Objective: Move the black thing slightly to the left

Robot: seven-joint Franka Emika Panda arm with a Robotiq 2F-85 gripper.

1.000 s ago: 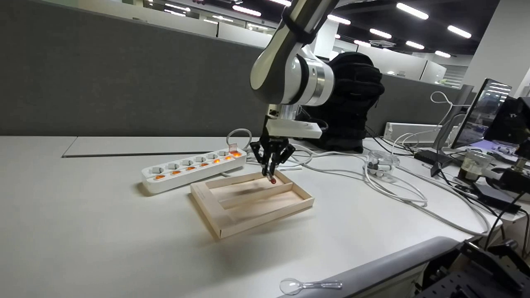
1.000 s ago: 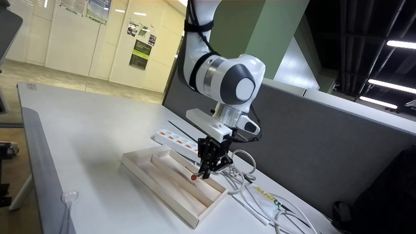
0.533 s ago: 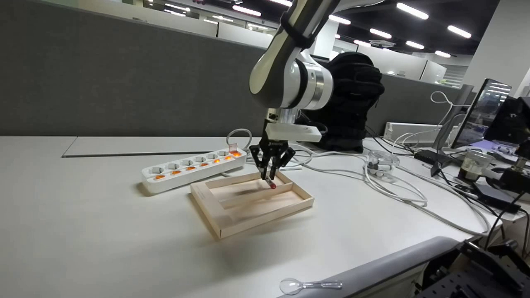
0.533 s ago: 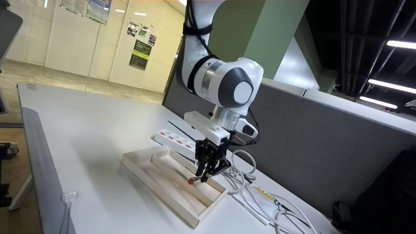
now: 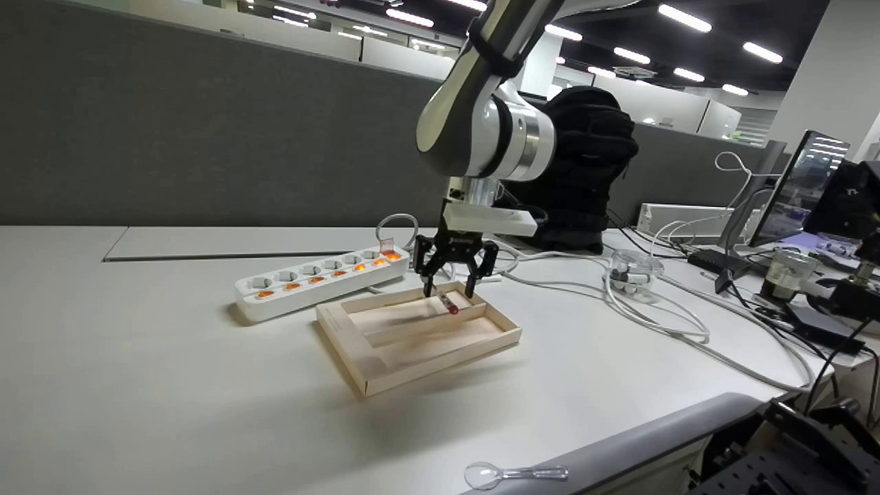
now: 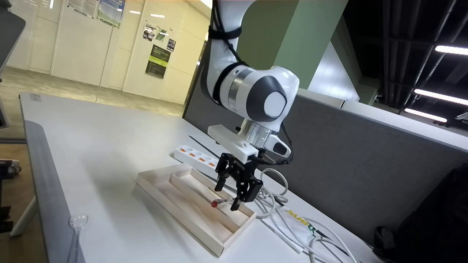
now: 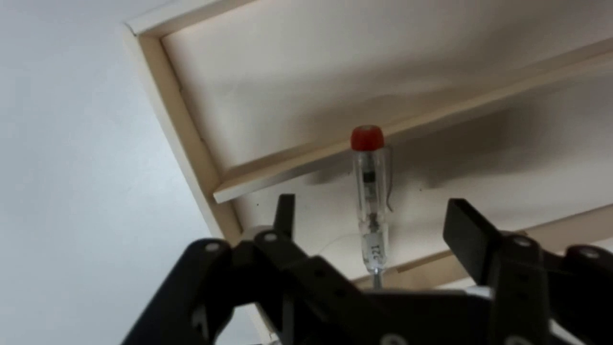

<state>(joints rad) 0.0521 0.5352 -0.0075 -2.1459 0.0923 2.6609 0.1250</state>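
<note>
The stick matching the black thing looks like a see-through tester pen (image 7: 368, 191) with a red cap, dark inner parts and a metal shaft. It lies across the wooden frame (image 5: 344, 347), its capped end over the divider (image 7: 297, 165); the far tip is hidden behind the gripper in the wrist view. My gripper (image 5: 449, 291) stands low over the frame, open, one finger on each side of the pen. Clear gaps separate both fingers (image 7: 286, 211) from the pen. An exterior view also has the red-capped end (image 6: 215, 203) below the gripper (image 6: 226, 197).
Behind the frame is a white power strip (image 5: 320, 283) with lit switches. Loose white cables (image 6: 270, 204) run close by the frame's far edge. A black backpack (image 5: 584, 165) leans on the grey partition (image 5: 240, 137). A clear spoon (image 5: 512, 474) lies at the table's front edge.
The gripper has come down slightly with the pen, and its fingers have spread apart and let go of it. The pen now lies on the frame instead of being pinched.
</note>
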